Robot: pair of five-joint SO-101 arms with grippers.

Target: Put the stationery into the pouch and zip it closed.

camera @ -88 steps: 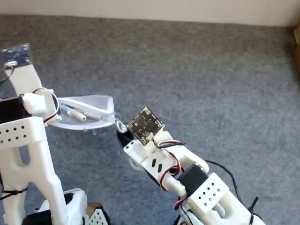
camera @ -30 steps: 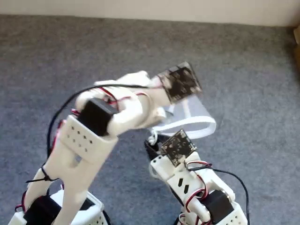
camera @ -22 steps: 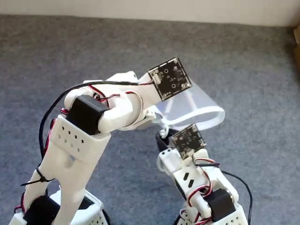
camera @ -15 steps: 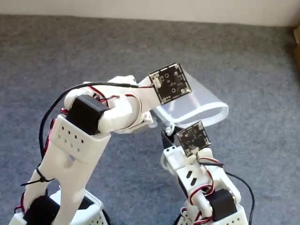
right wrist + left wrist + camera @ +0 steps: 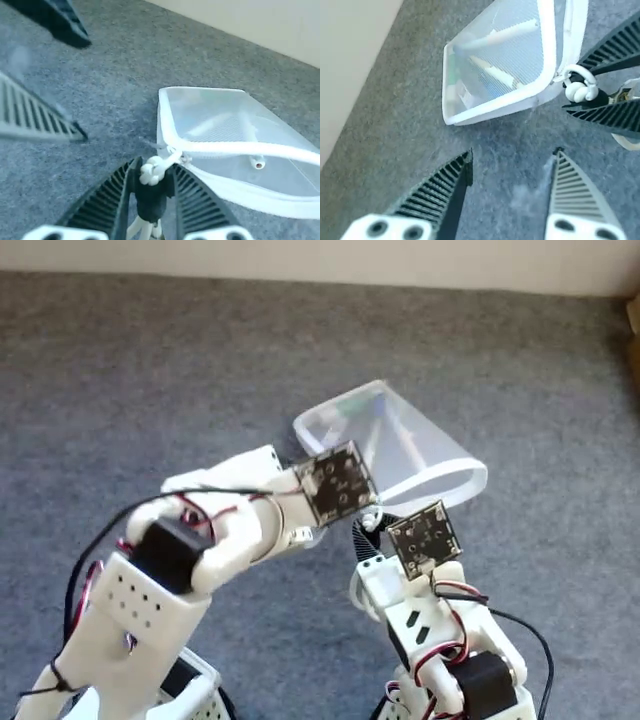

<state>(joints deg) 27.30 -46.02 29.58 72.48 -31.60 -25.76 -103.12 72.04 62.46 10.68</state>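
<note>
The translucent pouch [image 5: 400, 435] sits on the grey carpet [image 5: 150, 370] with white pens [image 5: 492, 72] inside. In the high view its near corner is hidden behind the left arm's wrist board [image 5: 338, 485]. The right end effector [image 5: 152, 172] is clenched on the white zipper pull [image 5: 151, 169], and the left end effector [image 5: 513, 151] hangs released just beside the pouch, grasping nothing.

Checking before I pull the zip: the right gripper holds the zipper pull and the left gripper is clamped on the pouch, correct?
Not quite. The left gripper is open and apart from the pouch, over bare carpet, as the left wrist view shows. The right gripper does hold the zipper pull.
</note>
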